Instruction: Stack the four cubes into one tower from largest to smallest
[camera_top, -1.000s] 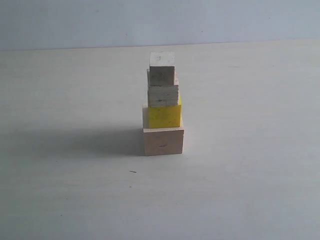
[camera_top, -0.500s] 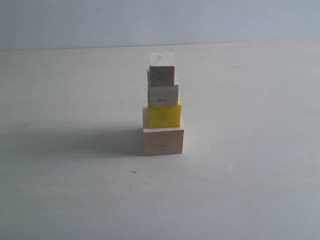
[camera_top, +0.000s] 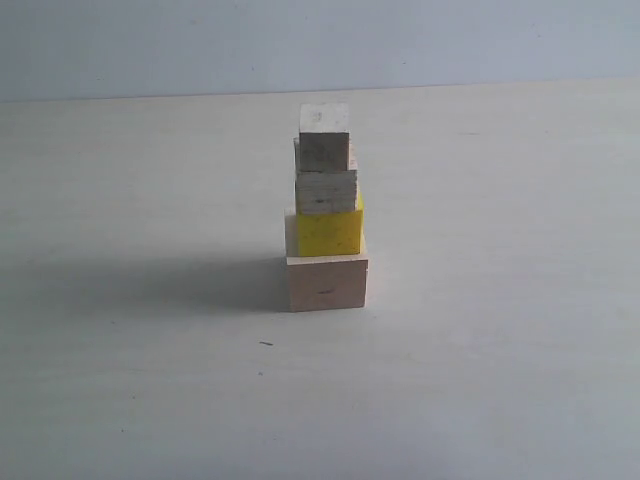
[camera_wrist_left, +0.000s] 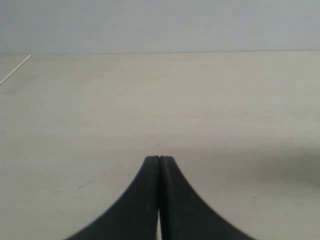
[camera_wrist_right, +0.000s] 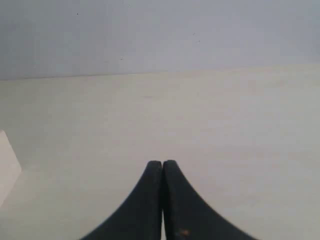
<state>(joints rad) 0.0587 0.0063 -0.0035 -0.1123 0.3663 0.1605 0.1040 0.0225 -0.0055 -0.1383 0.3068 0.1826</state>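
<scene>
Stacked mid bench as tower: large bare-wood cube, yellow cube, medium wood cube, small wood cube on top, square-edged, grainy. Left claw, right claw: black, tapered, pinched closed, gripping nothing.

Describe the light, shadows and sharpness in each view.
Exterior view: soft, even light with no glare; the tower casts a long faint shadow leftward over the table; the picture is slightly grainy. Left wrist view: the left tool is a dark shape without detail against the pale table. Right wrist view: the right tool is likewise dark; a bright patch at the frame's edge cannot be identified.
</scene>
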